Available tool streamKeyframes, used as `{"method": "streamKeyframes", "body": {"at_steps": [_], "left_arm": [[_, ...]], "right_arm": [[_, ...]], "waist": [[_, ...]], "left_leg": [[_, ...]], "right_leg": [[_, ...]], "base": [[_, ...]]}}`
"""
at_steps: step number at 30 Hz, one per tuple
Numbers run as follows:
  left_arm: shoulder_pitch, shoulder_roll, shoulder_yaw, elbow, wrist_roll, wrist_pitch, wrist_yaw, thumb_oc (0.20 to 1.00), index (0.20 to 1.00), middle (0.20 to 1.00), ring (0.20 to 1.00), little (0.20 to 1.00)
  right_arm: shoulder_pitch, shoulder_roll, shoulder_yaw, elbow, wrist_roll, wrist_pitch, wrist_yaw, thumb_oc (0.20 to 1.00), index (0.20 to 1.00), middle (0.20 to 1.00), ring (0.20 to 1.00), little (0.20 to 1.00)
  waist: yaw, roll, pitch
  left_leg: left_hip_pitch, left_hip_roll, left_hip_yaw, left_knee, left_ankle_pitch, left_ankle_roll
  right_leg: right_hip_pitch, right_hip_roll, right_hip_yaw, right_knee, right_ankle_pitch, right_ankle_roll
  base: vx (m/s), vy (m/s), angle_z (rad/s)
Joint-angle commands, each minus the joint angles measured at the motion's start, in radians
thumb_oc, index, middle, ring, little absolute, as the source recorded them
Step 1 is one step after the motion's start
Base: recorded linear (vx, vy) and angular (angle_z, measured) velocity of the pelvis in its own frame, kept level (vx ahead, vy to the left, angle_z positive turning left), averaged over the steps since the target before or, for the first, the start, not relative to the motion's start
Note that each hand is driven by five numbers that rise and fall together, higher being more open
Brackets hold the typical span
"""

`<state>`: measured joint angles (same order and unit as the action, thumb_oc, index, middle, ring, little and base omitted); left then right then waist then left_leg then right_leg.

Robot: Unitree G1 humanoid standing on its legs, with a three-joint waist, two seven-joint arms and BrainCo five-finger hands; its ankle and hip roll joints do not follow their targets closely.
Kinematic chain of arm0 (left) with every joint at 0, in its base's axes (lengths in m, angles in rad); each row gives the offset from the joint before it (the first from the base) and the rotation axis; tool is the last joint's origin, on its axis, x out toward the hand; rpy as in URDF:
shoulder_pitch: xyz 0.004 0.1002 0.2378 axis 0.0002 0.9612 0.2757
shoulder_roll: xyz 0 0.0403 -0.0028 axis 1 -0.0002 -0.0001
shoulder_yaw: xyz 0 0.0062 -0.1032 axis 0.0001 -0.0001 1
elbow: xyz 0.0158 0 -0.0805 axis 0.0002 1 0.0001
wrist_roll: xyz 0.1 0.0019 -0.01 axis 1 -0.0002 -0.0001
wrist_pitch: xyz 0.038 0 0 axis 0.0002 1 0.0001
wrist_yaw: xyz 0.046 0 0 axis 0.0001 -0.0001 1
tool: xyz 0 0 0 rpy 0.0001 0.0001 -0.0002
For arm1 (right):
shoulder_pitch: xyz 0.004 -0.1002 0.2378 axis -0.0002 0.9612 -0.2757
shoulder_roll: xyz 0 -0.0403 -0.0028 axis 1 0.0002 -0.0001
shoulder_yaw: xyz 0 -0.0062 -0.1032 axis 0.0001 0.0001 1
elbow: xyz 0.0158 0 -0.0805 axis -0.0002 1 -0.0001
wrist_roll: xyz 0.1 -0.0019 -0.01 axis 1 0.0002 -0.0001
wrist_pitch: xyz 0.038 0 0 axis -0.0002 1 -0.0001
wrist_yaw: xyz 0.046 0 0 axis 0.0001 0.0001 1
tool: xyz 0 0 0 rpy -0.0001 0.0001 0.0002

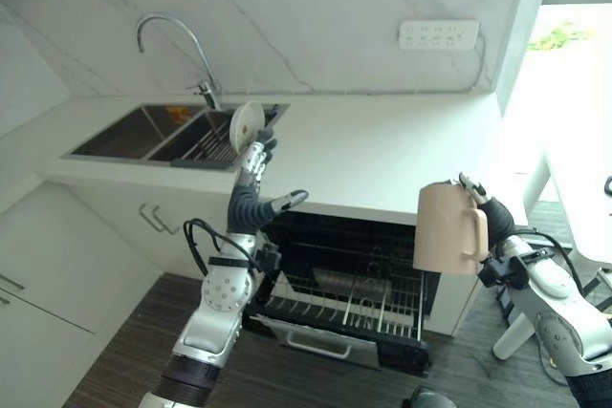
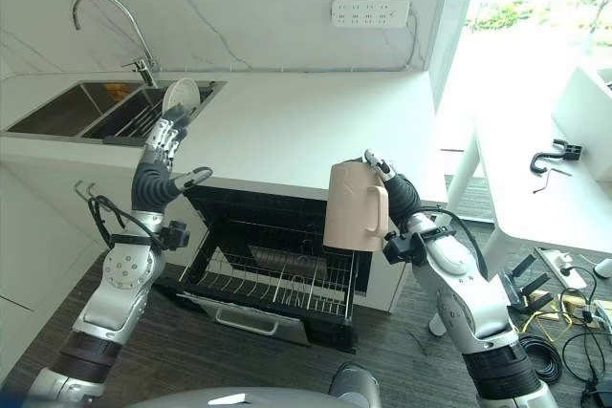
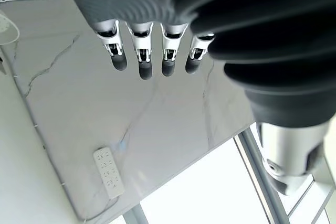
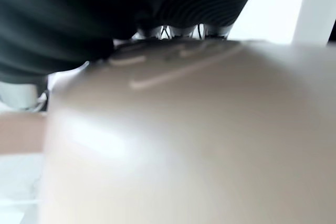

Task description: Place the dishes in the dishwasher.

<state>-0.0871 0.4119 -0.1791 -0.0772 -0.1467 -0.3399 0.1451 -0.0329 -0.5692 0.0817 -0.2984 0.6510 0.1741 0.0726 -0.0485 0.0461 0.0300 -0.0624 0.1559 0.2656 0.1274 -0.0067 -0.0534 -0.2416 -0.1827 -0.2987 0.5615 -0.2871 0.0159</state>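
My right hand (image 2: 394,188) is shut on a tall beige pitcher (image 2: 352,205) with a handle, held upright in the air above the open dishwasher (image 2: 277,284). The pitcher's side (image 4: 199,145) sits right against that hand in the right wrist view. The dishwasher's wire rack (image 1: 344,308) is pulled out over its lowered door and holds no dishes. My left hand (image 1: 251,169) is raised with straight fingers (image 3: 144,59), open and holding nothing, just below a white plate (image 1: 247,124). The plate stands on edge in the sink's right basin.
A double steel sink (image 1: 143,131) with a curved faucet (image 1: 172,31) sits at the counter's left end. The white counter (image 1: 382,150) runs right to a socket strip (image 1: 438,33) on the marble wall. A white table (image 2: 535,188) stands at the right, with cables beneath.
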Motion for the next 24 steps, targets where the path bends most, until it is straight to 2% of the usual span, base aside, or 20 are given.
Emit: {"method": "streamKeyframes", "body": {"at_steps": [1,3,4,6,12,16,20,24], "left_arm": [[0.028,0.098,0.066,-0.111,-0.042,0.051,-0.092,1.0,1.0,1.0,1.0,1.0],[0.041,0.138,0.06,-0.116,-0.09,0.058,-0.142,1.0,1.0,1.0,1.0,1.0],[0.028,0.176,0.056,-0.12,-0.183,0.076,-0.226,1.0,1.0,1.0,1.0,1.0],[0.014,0.202,0.044,-0.13,-0.225,0.086,-0.271,1.0,1.0,1.0,1.0,1.0],[-0.05,0.314,0.01,-0.185,-0.357,0.197,-0.413,1.0,1.0,1.0,1.0,1.0],[-0.031,0.334,0.021,-0.215,-0.42,0.252,-0.474,1.0,1.0,1.0,1.0,1.0],[0.041,0.324,0.056,-0.257,-0.458,0.322,-0.582,1.0,1.0,1.0,1.0,1.0],[0.081,0.325,0.066,-0.267,-0.383,0.39,-0.61,1.0,1.0,1.0,1.0,1.0]], "right_arm": [[-0.056,0.075,-0.071,-0.044,0.055,-0.044,-0.001,0.2,0.2,0.2,0.2,0.2],[-0.055,0.063,-0.072,-0.054,0.079,-0.056,0.0,0.2,0.2,0.2,0.2,0.2],[-0.075,0.052,-0.061,-0.047,0.084,-0.084,-0.001,0.2,0.2,0.2,0.2,0.2],[-0.096,0.047,-0.048,-0.043,0.087,-0.103,-0.004,0.2,0.2,0.2,0.2,0.2],[-0.185,0.011,-0.006,-0.035,0.073,-0.15,-0.024,0.2,0.2,0.2,0.2,0.2],[-0.175,-0.006,-0.011,-0.036,0.079,-0.16,-0.011,0.2,0.2,0.2,0.2,0.2],[-0.11,-0.007,-0.041,-0.063,0.077,-0.145,0.01,0.2,0.2,0.2,0.2,0.2],[-0.081,-0.006,-0.048,-0.08,0.082,-0.128,0.006,0.2,0.2,0.2,0.2,0.2]], "waist": [[-0.014,-0.067,0.028],[-0.014,-0.066,0.053],[-0.012,-0.063,0.077],[-0.01,-0.057,0.095],[-0.012,-0.029,0.177],[-0.013,-0.019,0.187],[-0.011,-0.008,0.172],[-0.007,-0.002,0.158]], "left_leg": [[-0.007,-0.022,0.028,0.173,-0.204,0.018],[-0.032,-0.016,0.031,0.173,-0.193,0.012],[-0.074,-0.012,0.028,0.173,-0.181,0.01],[-0.111,-0.008,0.025,0.173,-0.169,0.007],[-0.211,-0.007,0.009,0.173,-0.133,0.0],[-0.206,-0.006,0.011,0.173,-0.128,-0.003],[-0.17,-0.002,0.025,0.173,-0.132,-0.006],[-0.136,0.002,0.034,0.173,-0.139,-0.006]], "right_leg": [[0.151,0.02,0.031,-0.262,0.134,0.111],[0.125,0.016,0.035,-0.262,0.143,0.115],[0.083,0.014,0.041,-0.262,0.152,0.118],[0.047,0.013,0.046,-0.262,0.16,0.119],[-0.05,0.012,0.065,-0.262,0.184,0.12],[-0.041,0.004,0.055,-0.262,0.185,0.123],[-0.001,-0.01,0.033,-0.262,0.178,0.124],[0.033,-0.017,0.018,-0.262,0.17,0.126]], "base": [[0.08,-0.01,0.01],[-0.07,-0.003,-0.01],[-0.2,-0.001,-0.04],[-0.21,0.004,0.0],[-0.17,0.036,-0.01],[0.03,0.027,0.01],[0.14,0.049,0.01],[0.13,0.023,0.07]]}}
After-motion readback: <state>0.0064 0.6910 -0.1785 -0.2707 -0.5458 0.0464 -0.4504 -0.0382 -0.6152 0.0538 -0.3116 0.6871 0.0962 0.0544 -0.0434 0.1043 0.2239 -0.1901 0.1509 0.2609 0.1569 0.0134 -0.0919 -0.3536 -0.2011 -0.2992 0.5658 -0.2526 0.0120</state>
